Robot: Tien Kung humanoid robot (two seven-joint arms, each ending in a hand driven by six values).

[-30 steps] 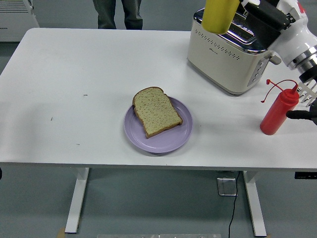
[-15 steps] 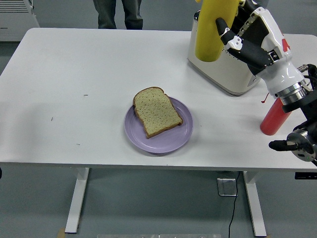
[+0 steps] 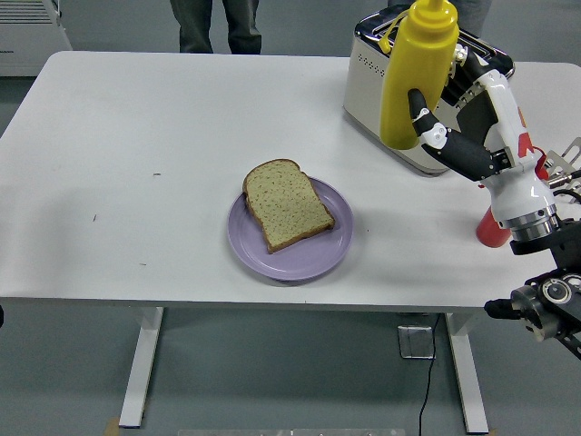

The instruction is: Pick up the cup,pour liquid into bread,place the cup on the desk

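Across the white desk (image 3: 136, 136) we see the main risk: the toaster (image 3: 381, 86) stands at about one o'clock, just behind the lifted bottle, and a swing toward the bread could knock it. The purple plate (image 3: 295, 259) sits near the desk's middle, toward its near edge, and the bread (image 3: 286, 206) covers only its upper and middle part, so a tilt begun too early would, we judge, put sauce on bare desk or plate rim. The task speaks of a cup, but what we see is a yellow squeeze bottle (image 3: 416, 77), held in the air at one o'clock, well apart from the bread. Its long axis is close to upright, leaning slightly, nozzle toward twelve o'clock. The right robot hand (image 3: 447, 138) grasps its lower part, fingers wrapped around it; a smooth bottle could slip when turned over. A red bottle (image 3: 491, 229) at three o'clock is mostly hidden behind the wrist.
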